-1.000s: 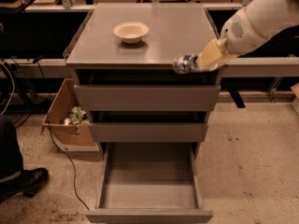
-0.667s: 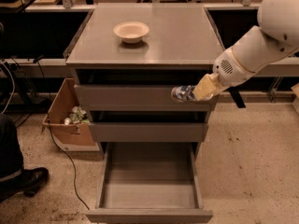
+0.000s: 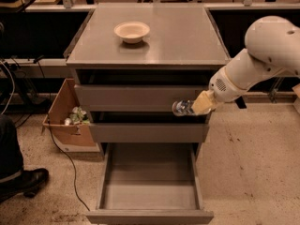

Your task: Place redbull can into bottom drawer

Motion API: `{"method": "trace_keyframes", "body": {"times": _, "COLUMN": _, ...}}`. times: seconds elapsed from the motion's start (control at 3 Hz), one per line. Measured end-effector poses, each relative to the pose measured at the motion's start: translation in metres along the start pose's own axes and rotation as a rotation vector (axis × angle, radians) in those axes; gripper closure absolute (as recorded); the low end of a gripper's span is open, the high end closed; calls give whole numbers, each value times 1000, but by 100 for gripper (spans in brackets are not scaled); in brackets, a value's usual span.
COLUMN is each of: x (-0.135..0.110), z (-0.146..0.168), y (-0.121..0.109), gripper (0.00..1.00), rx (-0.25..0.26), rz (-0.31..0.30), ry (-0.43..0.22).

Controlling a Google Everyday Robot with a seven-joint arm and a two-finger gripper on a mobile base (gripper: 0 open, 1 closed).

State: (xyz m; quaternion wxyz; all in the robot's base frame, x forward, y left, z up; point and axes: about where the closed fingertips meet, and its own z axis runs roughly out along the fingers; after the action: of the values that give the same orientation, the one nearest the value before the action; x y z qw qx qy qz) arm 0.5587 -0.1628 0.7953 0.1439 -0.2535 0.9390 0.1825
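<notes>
Silver redbull can point(image 3: 180, 108) horizontal, leftward from pincer point(image 3: 191, 108) above bottom drawer point(image 3: 149, 216)

Gripper point(image 3: 193, 108) hangs before right front of cabinet point(image 3: 187, 41), level with lower edge of top drawer point(image 3: 136, 97). Fingers clamped on can point(image 3: 181, 108). Can in air, seemingly on its side, pointing left. Bottom drawer point(image 3: 150, 216) pulled out, below can, well apart. Bowl point(image 3: 132, 32) upright on cabinet, rear left. Cardboard box point(image 3: 63, 121) beside cabinet's left. Shoe point(image 3: 26, 181) at left edge.
</notes>
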Motion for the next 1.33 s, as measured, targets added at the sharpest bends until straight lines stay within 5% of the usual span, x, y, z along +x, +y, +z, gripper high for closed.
{"method": "trace_keyframes", "body": {"times": 0.67, "x": 51, "z": 88, "y": -52, "gripper": 100, "rx": 6, "rz": -58, "ry": 45}}
{"method": "trace_keyframes", "body": {"times": 1.0, "x": 72, "z": 134, "y": -68, "gripper": 100, "rx": -61, "rz": -118, "ry": 58}}
{"method": "trace_keyframes", "body": {"times": 1.33, "x": 72, "z": 134, "y": -68, "gripper": 100, "rx": -61, "rz": -118, "ry": 59}}
